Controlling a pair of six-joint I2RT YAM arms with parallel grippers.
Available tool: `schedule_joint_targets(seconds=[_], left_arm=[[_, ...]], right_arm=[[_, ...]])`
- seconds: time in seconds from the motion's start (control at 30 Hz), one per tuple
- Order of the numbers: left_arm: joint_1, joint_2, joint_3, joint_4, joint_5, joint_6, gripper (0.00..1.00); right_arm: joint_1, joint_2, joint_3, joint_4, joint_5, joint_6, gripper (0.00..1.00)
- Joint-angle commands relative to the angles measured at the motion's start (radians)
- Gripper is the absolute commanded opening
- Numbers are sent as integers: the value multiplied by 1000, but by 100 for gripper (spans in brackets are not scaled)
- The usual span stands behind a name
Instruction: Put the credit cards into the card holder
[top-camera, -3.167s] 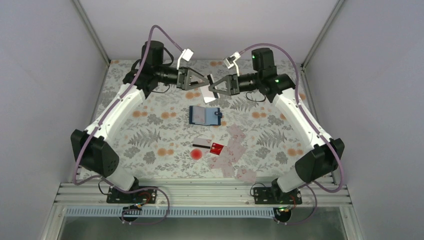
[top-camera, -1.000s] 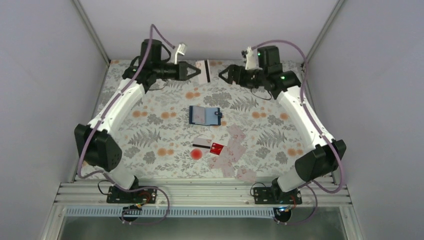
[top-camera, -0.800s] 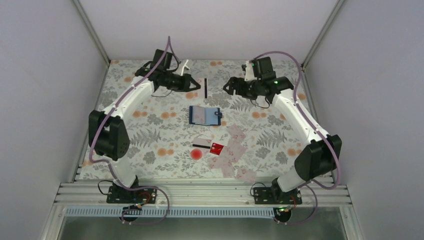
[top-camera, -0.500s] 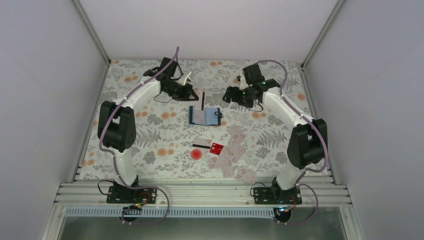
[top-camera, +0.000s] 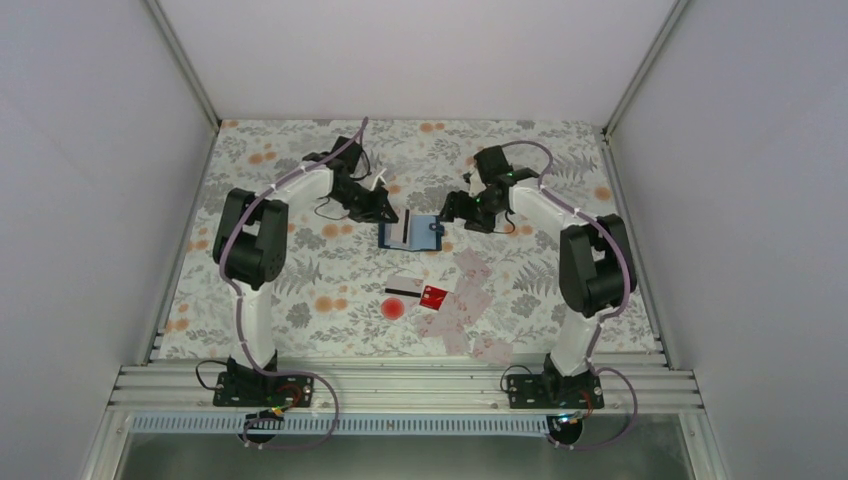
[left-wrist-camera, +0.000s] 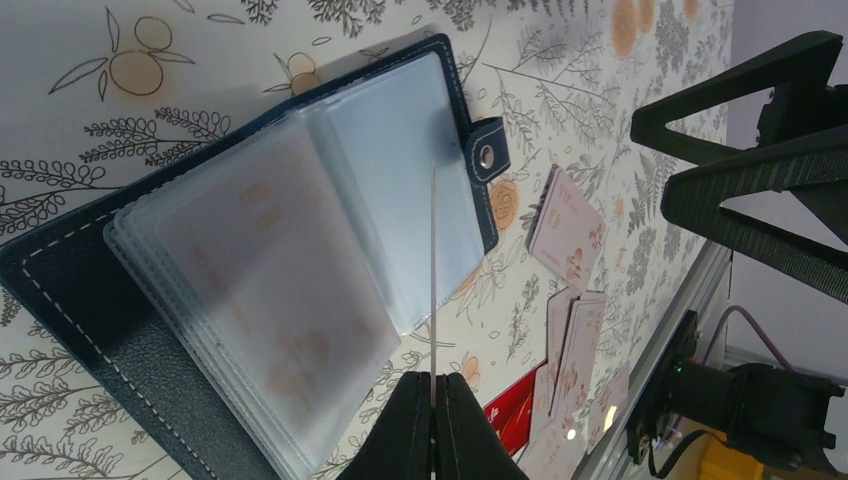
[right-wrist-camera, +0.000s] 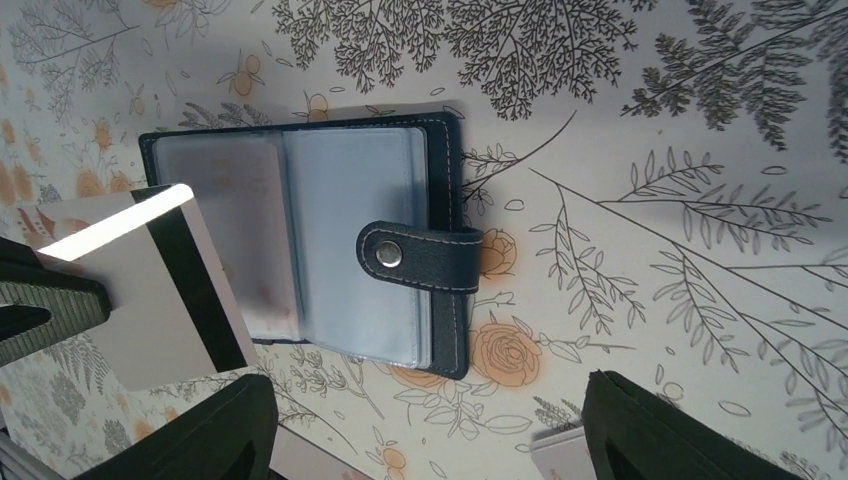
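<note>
The navy card holder (top-camera: 424, 233) lies open on the flowered table, clear pockets up and snap tab to the right. My left gripper (top-camera: 386, 211) is shut on a white credit card (top-camera: 405, 229) with a black stripe, held on edge just over the holder's left page. In the left wrist view this credit card (left-wrist-camera: 433, 260) is a thin line rising from the left gripper (left-wrist-camera: 433, 378) above the card holder (left-wrist-camera: 250, 280). My right gripper (top-camera: 452, 209) stands open just right of the holder, nothing between its fingers. The right wrist view has the card holder (right-wrist-camera: 340, 250), held card (right-wrist-camera: 150, 290) and right gripper (right-wrist-camera: 425, 440).
Several pale pink cards (top-camera: 470, 300) lie scattered in front of the holder, with a red card (top-camera: 433, 295) and a striped card (top-camera: 403, 288) beside them. A red round spot (top-camera: 393, 308) marks the cloth. Grey walls close the table on three sides.
Both arms have come down from high at the back to the card holder. The left brought the card over the holder's left page; the right jaws have opened wide.
</note>
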Motion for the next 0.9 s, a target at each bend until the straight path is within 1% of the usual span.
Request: schedule_joint_targets(seconds=[0.0,0.47,0.87], left_arm=[[-3,33,-11,36,20,-45,2],[-3,124,61,-13,13,-57,2],[-3,153,81,-35,4,-63,2]], right_arm=[[5,42,5,44,-27,8,78],[8,134,45,60,-57,21,74],[17,189,88,47,-74,15,69]])
